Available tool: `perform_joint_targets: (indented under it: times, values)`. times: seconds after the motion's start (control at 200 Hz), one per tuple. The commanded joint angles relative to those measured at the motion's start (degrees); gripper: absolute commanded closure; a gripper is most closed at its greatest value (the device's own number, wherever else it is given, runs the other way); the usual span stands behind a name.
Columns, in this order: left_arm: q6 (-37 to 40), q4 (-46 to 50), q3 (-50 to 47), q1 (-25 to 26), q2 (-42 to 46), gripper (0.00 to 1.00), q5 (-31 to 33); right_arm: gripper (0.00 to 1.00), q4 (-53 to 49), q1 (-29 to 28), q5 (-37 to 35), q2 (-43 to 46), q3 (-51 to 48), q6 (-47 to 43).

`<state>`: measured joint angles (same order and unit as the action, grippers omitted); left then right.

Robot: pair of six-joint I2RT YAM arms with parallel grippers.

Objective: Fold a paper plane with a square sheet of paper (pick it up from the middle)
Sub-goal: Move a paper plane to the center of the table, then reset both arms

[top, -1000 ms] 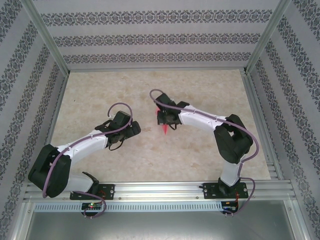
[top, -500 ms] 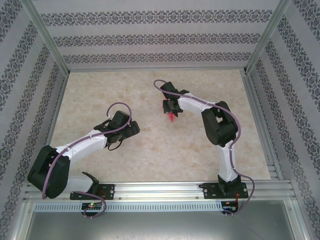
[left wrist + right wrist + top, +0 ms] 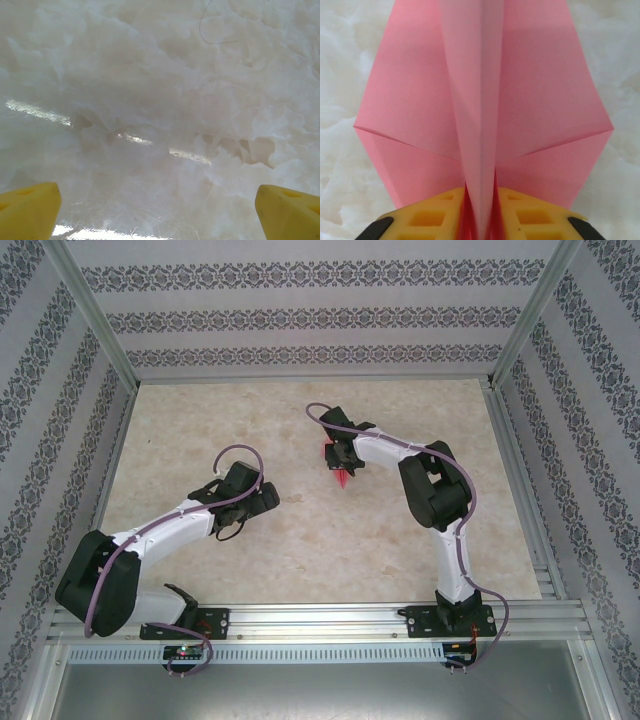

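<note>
bright, even light; glare streaks on the table (slightly blurred)

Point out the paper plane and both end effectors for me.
paper plane [image 3: 480, 90]: right wrist view, on its centre fold.
right end effector [image 3: 480, 215]: right wrist view, midway between its yellow fingertips.
left end effector [image 3: 159, 210]: left wrist view, midway between its yellow fingertips.

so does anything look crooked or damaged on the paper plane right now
Nothing stands out. The paper plane looks evenly folded in the right wrist view: both wings match, the creases are clean, there are no tears, and its centre fold sits straight in the right gripper.
</note>
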<state>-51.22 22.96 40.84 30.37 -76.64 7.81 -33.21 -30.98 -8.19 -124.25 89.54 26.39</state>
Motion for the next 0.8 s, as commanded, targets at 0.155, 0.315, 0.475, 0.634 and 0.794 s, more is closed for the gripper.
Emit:
perform_joint_targets:
  times: [0.155,0.315,0.475,0.634,0.794]
  values:
    - [3.6,5.6,6.7,-1.4,0.6,0.0,3.1,0.57,-3.7,0.3,2.6,10.4,3.1,0.5]
    - [6.8,10.2,12.3,-3.1,1.3,0.0,8.1,0.35,-4.6,0.9,0.9,19.9,1.8,0.0]
    - [12.1,10.8,15.2,-7.0,3.7,0.0,12.2,0.12,-0.7,3.1,-5.3,31.7,-6.4,-2.3]
    - [19.6,4.9,12.1,-11.7,7.9,0.0,14.9,0.02,5.9,6.3,-16.4,43.9,-18.3,-7.6]
    - [26.7,-3.6,5.5,-14.9,12.6,0.0,20.9,0.02,14.1,13.9,-23.7,53.5,-32.0,-10.8]
